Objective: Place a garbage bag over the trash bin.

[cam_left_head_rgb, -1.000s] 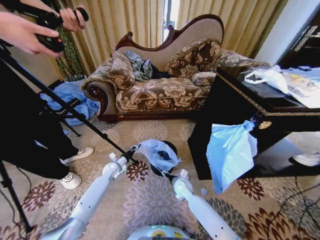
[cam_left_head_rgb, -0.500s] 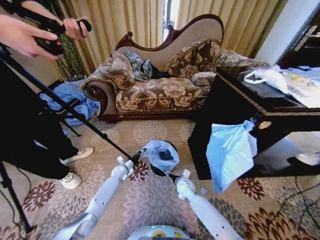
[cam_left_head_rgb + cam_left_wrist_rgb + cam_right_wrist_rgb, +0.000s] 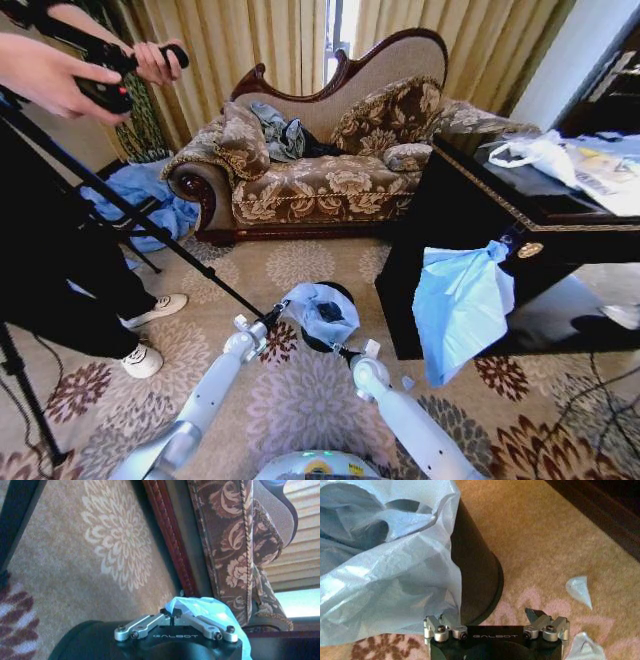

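Note:
The small black trash bin (image 3: pixel 343 296) stands on the patterned carpet in front of me, and the light-blue garbage bag (image 3: pixel 318 310) lies crumpled over its mouth. My left gripper (image 3: pixel 274 316) is at the bin's left side, shut on the garbage bag's edge (image 3: pixel 202 609), its fingertips (image 3: pixel 171 612) pinched together. My right gripper (image 3: pixel 340 350) hovers low at the bin's near side. In the right wrist view my right gripper (image 3: pixel 490 620) is open, the bin's black wall (image 3: pixel 477 581) is just ahead of it, and the bag (image 3: pixel 385 573) hangs down the bin's side.
A black table (image 3: pixel 470 215) stands close on the right with a larger bunch of light-blue plastic (image 3: pixel 460 305) hanging from it and a white bag (image 3: pixel 540 152) on top. The sofa (image 3: pixel 320 180) is behind the bin. A person and a tripod leg (image 3: pixel 150 235) are at the left. Plastic scraps (image 3: pixel 580 588) lie on the carpet.
My left gripper has moved down and slightly right toward the bin, carrying the bag's edge. The bag now sits more squarely over the bin's mouth. The right gripper has barely moved.

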Available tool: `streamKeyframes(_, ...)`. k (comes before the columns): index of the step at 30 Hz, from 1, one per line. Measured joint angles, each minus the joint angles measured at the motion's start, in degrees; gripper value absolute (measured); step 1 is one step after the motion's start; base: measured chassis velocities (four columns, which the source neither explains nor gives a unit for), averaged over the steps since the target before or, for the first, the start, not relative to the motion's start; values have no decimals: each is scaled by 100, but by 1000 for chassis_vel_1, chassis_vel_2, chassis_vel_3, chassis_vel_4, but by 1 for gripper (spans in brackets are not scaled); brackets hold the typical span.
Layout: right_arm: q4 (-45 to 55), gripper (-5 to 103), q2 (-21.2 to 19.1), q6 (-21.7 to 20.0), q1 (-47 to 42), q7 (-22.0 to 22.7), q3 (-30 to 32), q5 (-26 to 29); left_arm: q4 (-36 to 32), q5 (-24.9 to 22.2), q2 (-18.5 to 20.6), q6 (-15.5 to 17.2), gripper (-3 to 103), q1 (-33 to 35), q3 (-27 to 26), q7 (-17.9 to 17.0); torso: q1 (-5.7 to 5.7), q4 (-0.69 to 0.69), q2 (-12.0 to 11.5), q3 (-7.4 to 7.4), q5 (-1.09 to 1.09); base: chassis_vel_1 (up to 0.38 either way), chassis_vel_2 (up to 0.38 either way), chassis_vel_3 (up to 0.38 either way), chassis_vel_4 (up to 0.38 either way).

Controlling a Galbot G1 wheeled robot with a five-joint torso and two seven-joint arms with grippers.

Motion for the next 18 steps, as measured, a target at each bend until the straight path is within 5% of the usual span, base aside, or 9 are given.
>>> streamKeyframes(9,-219,88,25,43,131,-113,7,-236,308,190,-103,-51,0,-225,32,31,0,0,0,0,0,0,0,0,0)
streamKeyframes(11,-302,88,59,56,197,-151,9,-323,373,253,-105,-66,18,-287,46,35,0,0,0,0,0,0,0,0,0)
streamKeyframes(14,-340,88,60,74,234,-200,13,-414,440,333,-106,-77,18,-357,94,47,0,0,0,0,0,0,0,0,0)
streamKeyframes(15,-372,88,51,93,259,-244,21,-486,473,397,-108,-91,29,-403,139,58,0,0,0,0,0,0,0,0,0)
streamKeyframes(17,-399,88,47,108,282,-269,36,-535,479,451,-112,-103,29,-430,184,62,0,0,0,0,0,0,0,0,0)
streamKeyframes(18,-415,88,44,115,299,-280,52,-557,479,495,-112,-107,40,-442,217,70,0,-1,0,0,0,0,0,0,0)
